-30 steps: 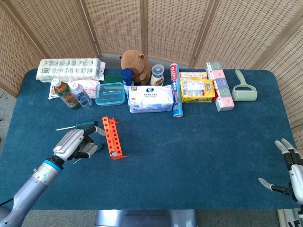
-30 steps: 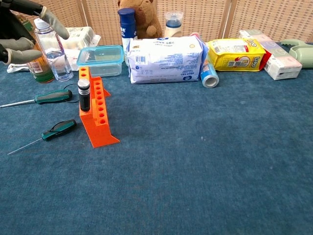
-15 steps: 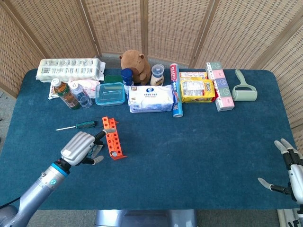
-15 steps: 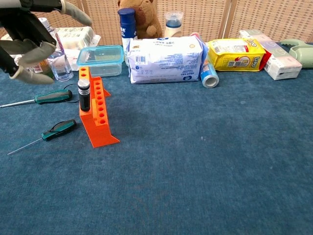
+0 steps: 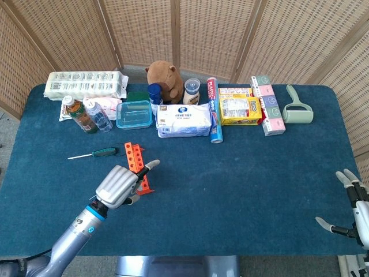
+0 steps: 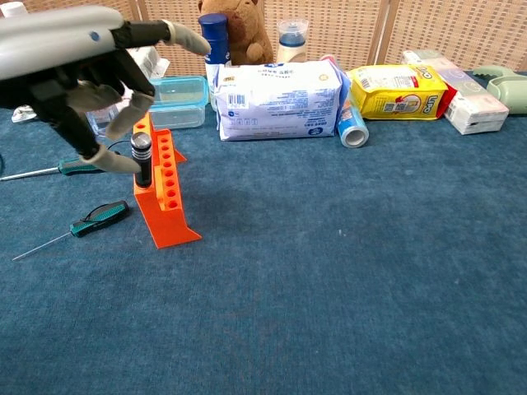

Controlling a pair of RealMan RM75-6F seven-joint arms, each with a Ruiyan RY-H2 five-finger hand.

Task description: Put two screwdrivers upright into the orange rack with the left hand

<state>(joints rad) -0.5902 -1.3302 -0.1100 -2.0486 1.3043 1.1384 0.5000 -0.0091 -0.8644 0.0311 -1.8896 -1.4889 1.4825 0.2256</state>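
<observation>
The orange rack (image 6: 169, 210) stands left of centre on the blue cloth, with a black-handled tool (image 6: 142, 158) upright in one of its holes. Two green-handled screwdrivers lie flat to its left: one (image 6: 70, 168) further back, also seen in the head view (image 5: 104, 152), and one (image 6: 100, 216) nearer the front. My left hand (image 5: 120, 184) hovers over the near end of the rack (image 5: 134, 154), fingers spread and holding nothing. In the chest view this hand (image 6: 78, 62) hangs above the rack, one fingertip close to the black handle. My right hand (image 5: 354, 210) hovers at the table's right front edge, fingers apart.
Along the back stand bottles (image 5: 86, 115), a clear lidded box (image 5: 134, 114), a wipes pack (image 5: 184, 120), a plush toy (image 5: 164, 78), a blue can (image 6: 352, 125), a yellow packet (image 5: 239, 109) and a lint roller (image 5: 297, 108).
My left hand has moved right, from above the lying screwdrivers to over the rack, still holding nothing. The screwdrivers, the rack and my right hand have stayed put.
</observation>
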